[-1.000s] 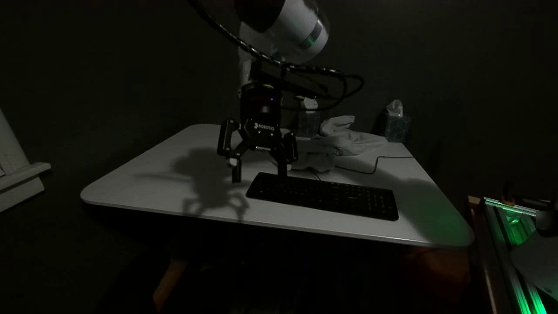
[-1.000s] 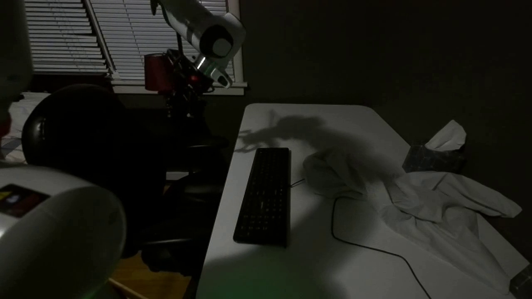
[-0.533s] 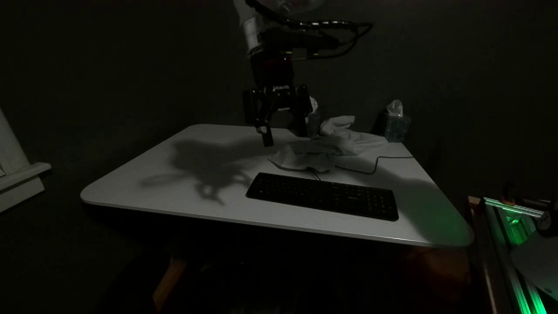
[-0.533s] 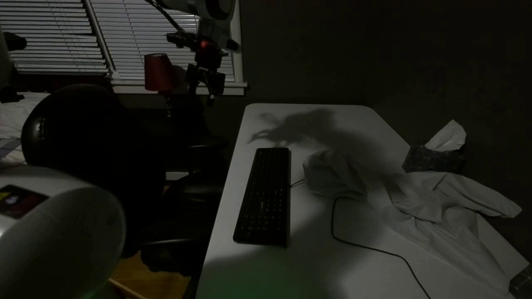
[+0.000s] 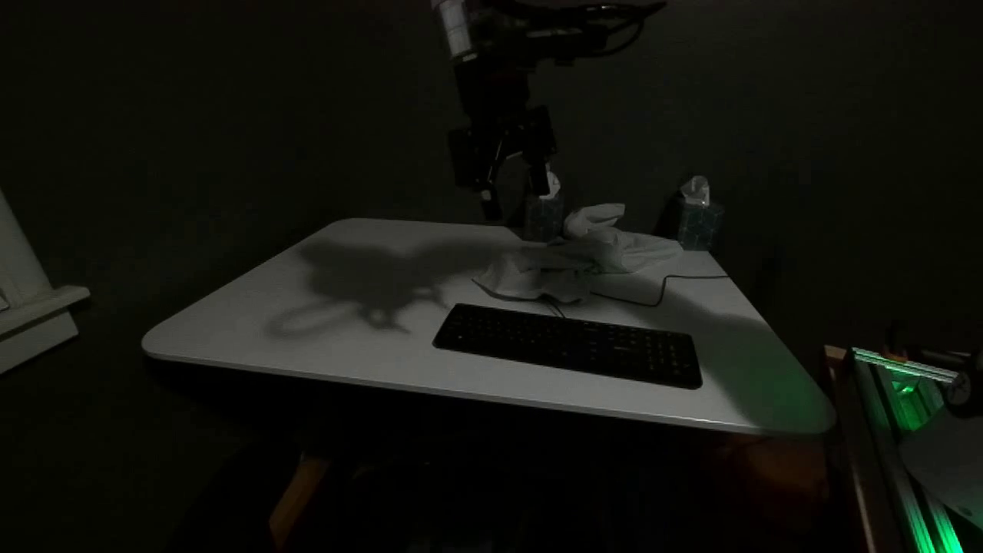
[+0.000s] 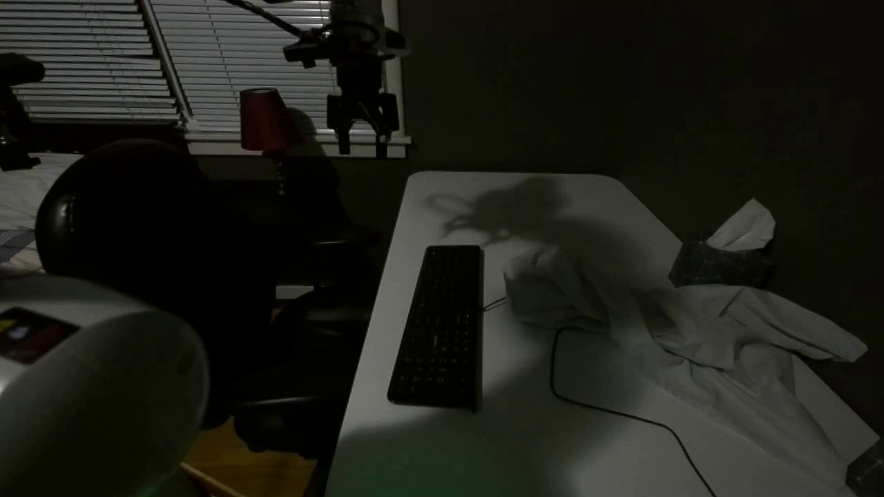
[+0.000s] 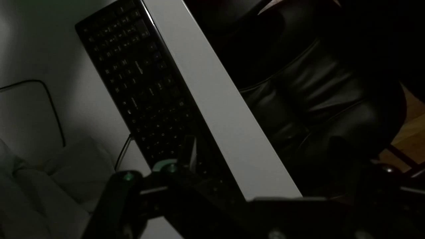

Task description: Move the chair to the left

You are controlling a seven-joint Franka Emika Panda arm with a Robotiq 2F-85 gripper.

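1. Gripper (image 6: 362,150): fingers wide apart, holding nothing, touching nothing. Hangs fingertips-down, higher than the tabletop (image 5: 230,330).
2. Chair (image 6: 159,235): below the gripper, well apart from it, off one long edge of the tabletop. Largely dark; wrist view catches its creased black surface.
3. Tissue box (image 5: 544,223) and second tissue box (image 5: 700,228): lower than the gripper, along the tabletop edge opposite the chair. White tissue (image 5: 696,190) pokes out of each top; rest of contents hidden.
4. Keyboard (image 7: 142,89): below the gripper, flat on the tabletop, near the chair-side edge. One finger overlaps it in wrist view.
5. Crumpled white cloth (image 6: 711,345): also lower than the gripper, on the tabletop between keyboard and tissue boxes.
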